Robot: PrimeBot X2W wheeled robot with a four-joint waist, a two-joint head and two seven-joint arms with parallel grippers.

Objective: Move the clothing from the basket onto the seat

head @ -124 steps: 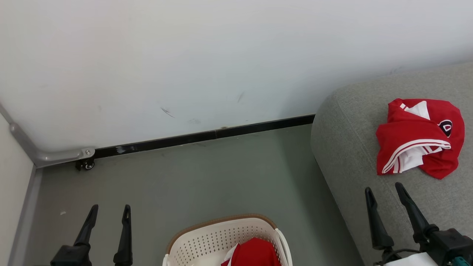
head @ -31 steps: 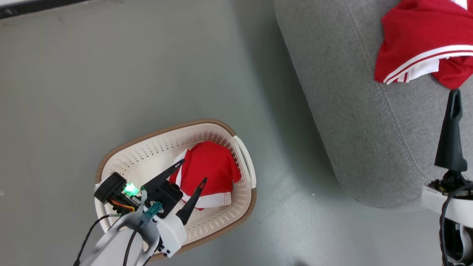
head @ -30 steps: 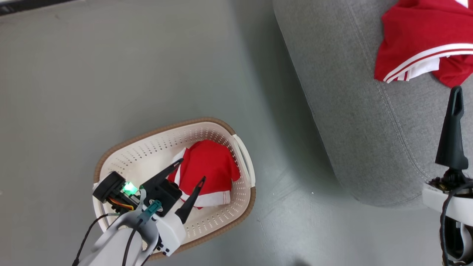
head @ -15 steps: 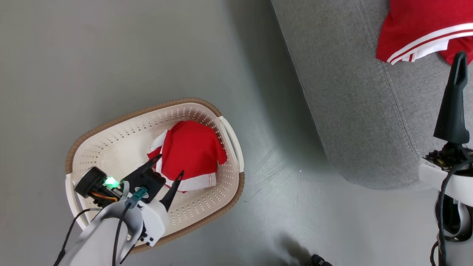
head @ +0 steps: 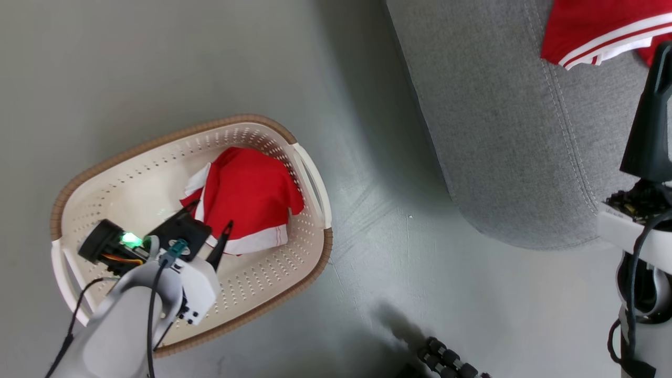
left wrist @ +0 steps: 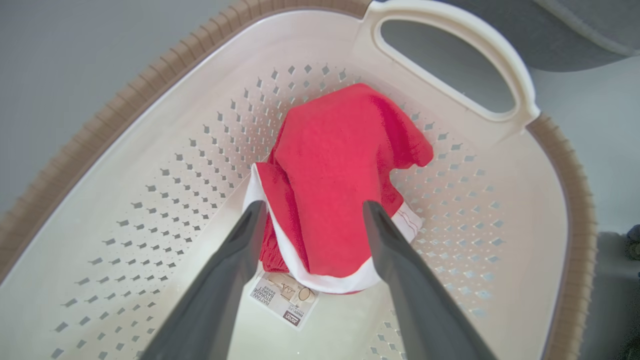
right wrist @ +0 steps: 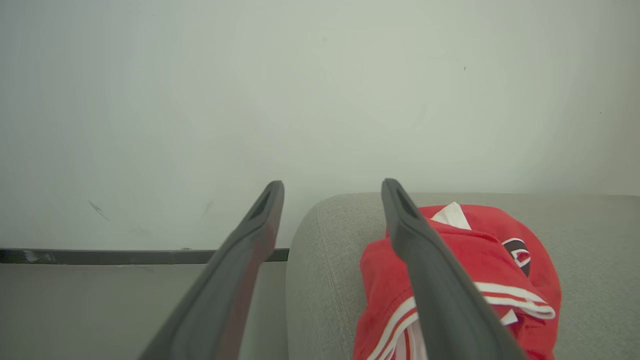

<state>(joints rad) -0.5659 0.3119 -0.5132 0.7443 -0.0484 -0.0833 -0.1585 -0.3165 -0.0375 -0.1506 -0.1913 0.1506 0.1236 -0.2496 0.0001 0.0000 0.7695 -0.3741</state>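
Since about four seconds back the head has tipped down toward the floor, and the left arm has gone from its rest pose at 7 o'clock into the basket. Across the last second the whole picture slid toward 10 o'clock, which is camera motion; the left fingers [left wrist: 397, 260] sit much as they did against the basket.

Largest is the seat [head: 504, 131], grey, covering 1 to 3 o'clock of the head view. The grey-green floor [head: 157, 63] takes up the remainder. The basket [head: 131, 178] stands on it at 8 o'clock, well apart from the seat.

One piece of the clothing, a red jersey [head: 593, 26] with white stripes, lies on the seat at 1 o'clock. The other, a red garment [head: 247, 189] with a white hem, lies in the basket toward its 2 o'clock side, near a handle.

The left fingers are spread wide with nothing clamped; their tips straddle that garment's near edge, and I cannot tell whether they touch it. The right fingers [right wrist: 425, 260] are likewise spread and empty, over the seat, with the jersey just beyond.

A small printed label [left wrist: 284, 300] lies on the basket bottom at the garment's 6 o'clock.
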